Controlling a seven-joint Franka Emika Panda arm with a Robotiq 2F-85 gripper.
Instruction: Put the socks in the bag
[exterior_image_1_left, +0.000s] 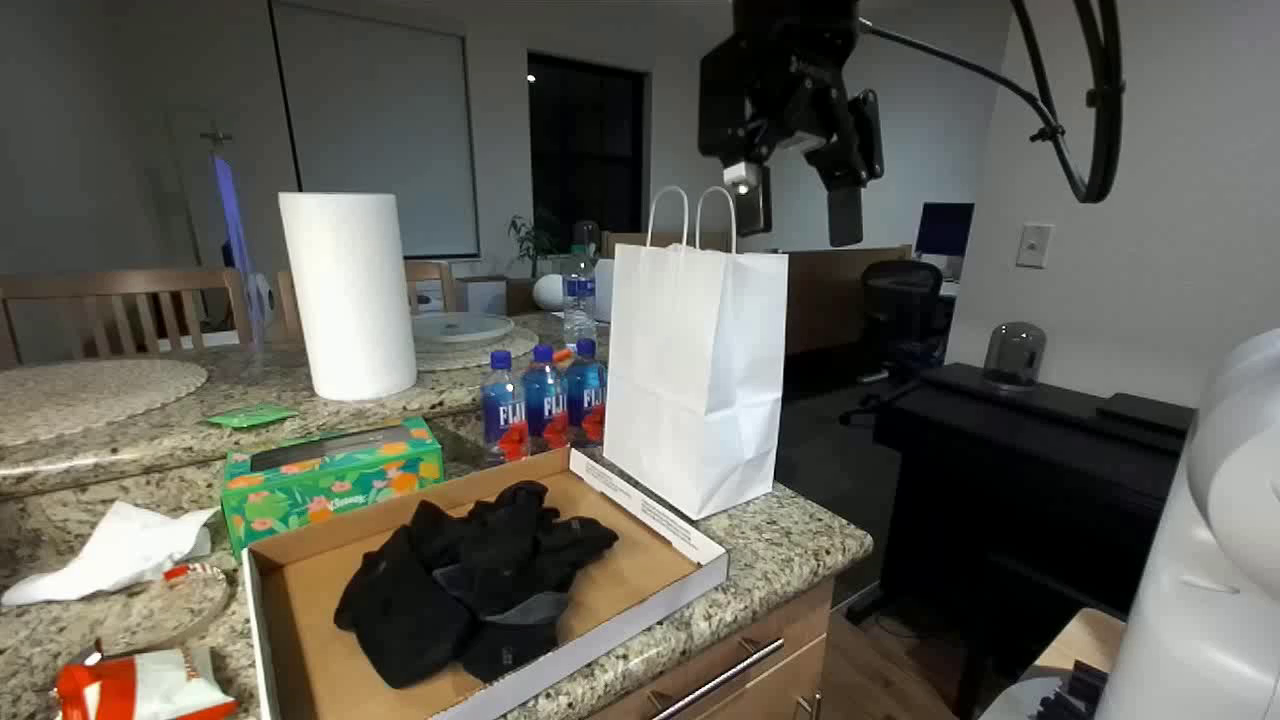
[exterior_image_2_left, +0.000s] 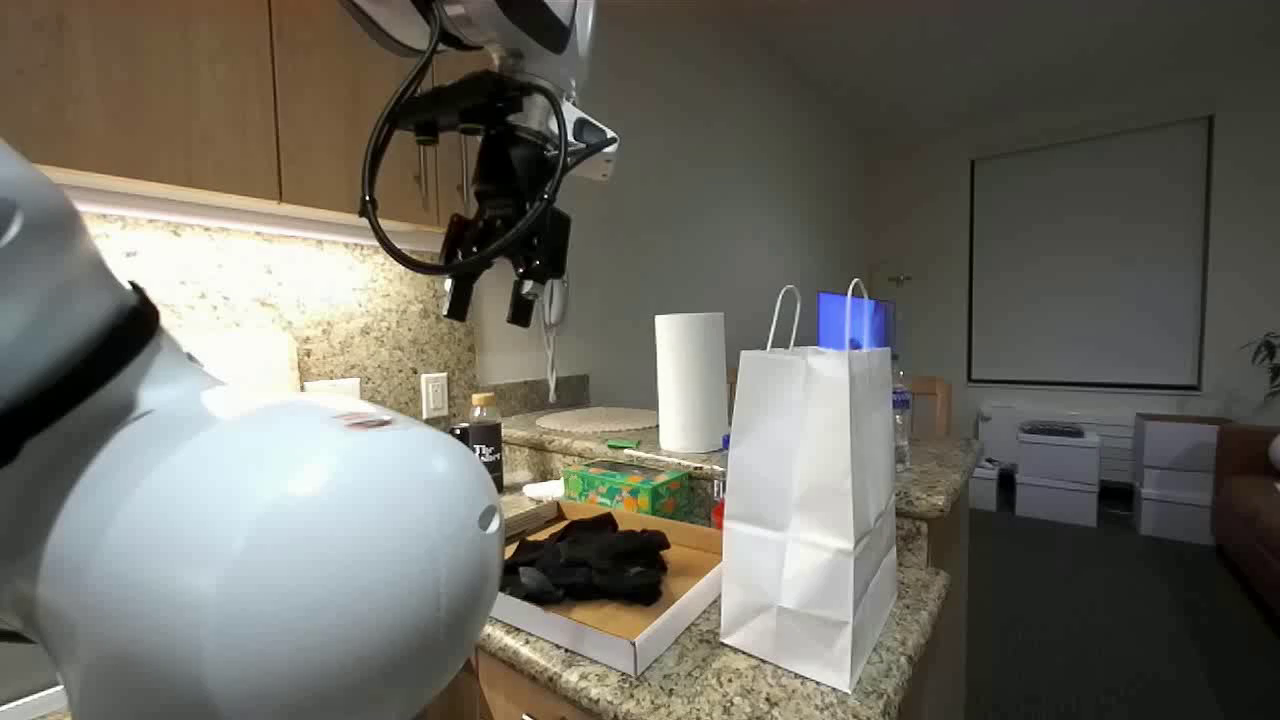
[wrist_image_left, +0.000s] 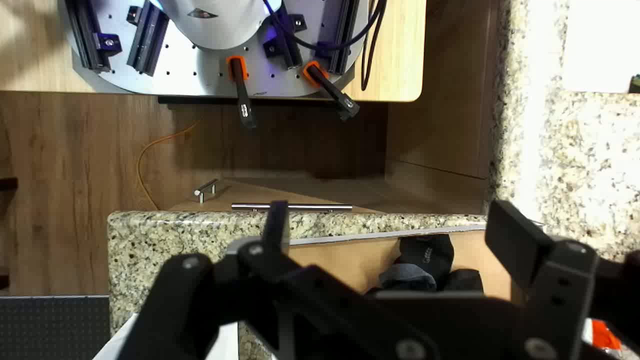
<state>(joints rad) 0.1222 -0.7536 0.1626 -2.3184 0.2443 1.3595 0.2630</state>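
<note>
Fingers well above socks

Granite backsplash: I see warm glare, cast from beneath the wall cabinets.
Far walls: dim, grey.
Black socks: I lose most fold detail in both exterior views.
Granite countertop: overexposed toward the wrist view's right edge.
Gripper: I get soft, out-of-focus edges, wrist view.
</note>
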